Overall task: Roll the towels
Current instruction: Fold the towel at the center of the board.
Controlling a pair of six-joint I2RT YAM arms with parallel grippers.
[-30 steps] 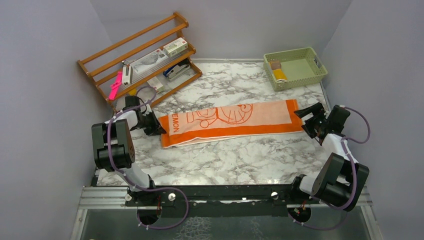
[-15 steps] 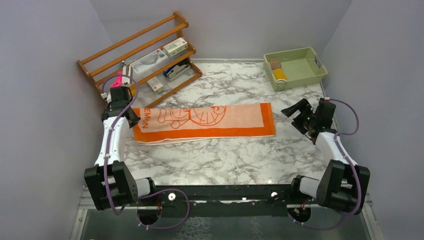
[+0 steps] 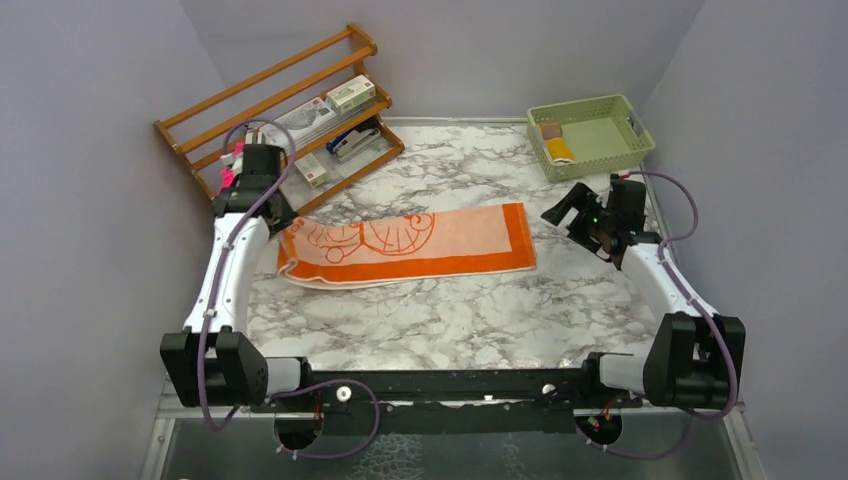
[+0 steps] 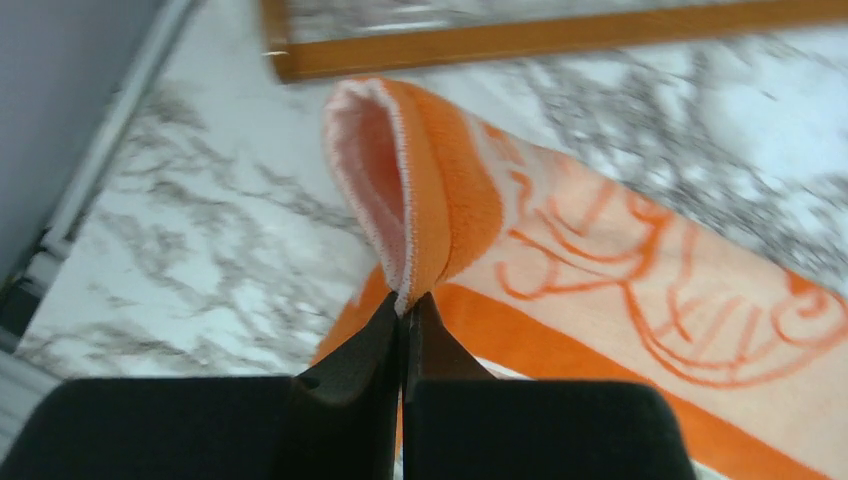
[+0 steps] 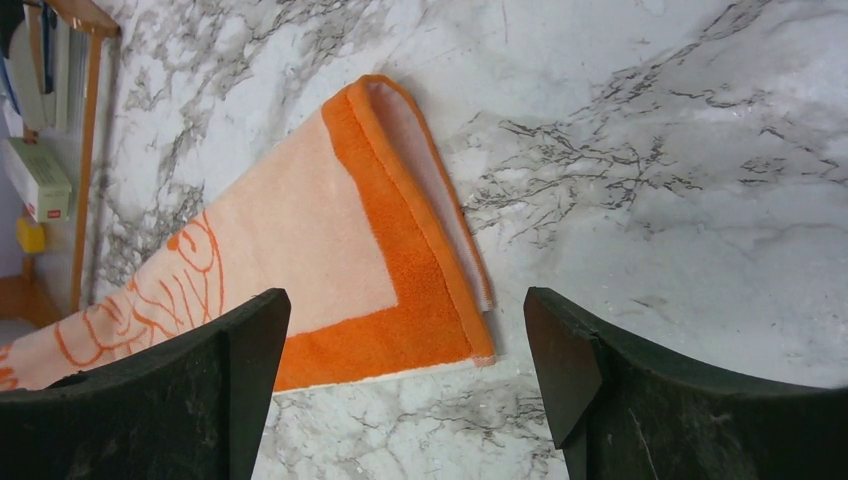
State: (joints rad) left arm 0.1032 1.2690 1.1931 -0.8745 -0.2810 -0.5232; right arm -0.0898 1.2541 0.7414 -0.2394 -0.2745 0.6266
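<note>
Left hand (image 4: 405, 308) gripping, one towel (image 3: 430, 238) (orange, printed)

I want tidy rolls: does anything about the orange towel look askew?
Yes. The orange towel lies flat except its left end, curled upward and pinched in the shut left claw. At the right end, the lower layer peeks past the top one; the open right claw hovers clear.
</note>
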